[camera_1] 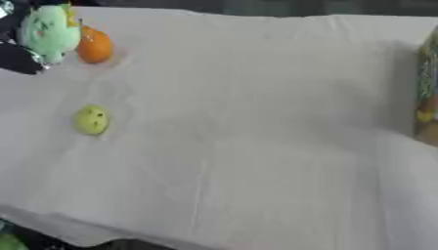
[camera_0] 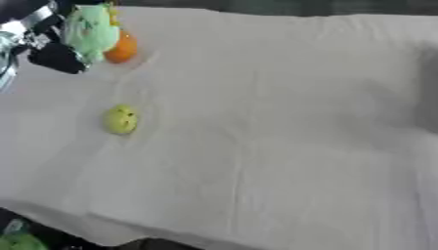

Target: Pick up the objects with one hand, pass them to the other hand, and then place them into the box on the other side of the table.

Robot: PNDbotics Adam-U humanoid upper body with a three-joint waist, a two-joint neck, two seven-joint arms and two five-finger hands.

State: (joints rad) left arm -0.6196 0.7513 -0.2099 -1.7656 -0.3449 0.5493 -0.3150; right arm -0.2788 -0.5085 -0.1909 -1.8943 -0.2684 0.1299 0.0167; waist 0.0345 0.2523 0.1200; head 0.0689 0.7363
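Robot hand parts, black with silver, showed at the upper left of the frame: this was our left robot hand (camera_0: 53, 54), lying against a pale green soft object (camera_0: 91, 30). We could not tell whether its fingers were curled round that object or only resting beside it, since the dark shapes ran together there. We judged that it had come to this corner because the things to be picked lay here, on the side away from the box.

Just right of the green object, touching it or nearly so, sat an orange round fruit (camera_1: 94, 46). Lower down, well apart from both, a small yellow-green round object (camera_0: 120, 119) with dark specks lay alone on the white cloth covering the worktop (camera_0: 282, 146). We took it to be waiting its turn, untouched.

Our right robot hand appeared in neither view, so a handover did not look close.

What the right eye view gave us, and the left did not, was the right edge of the frame: a tall brownish shape with yellow and orange patches (camera_1: 425, 93), possibly the box or things in it. The left eye view showed only a dim shadow there, but more of our arm at upper left.
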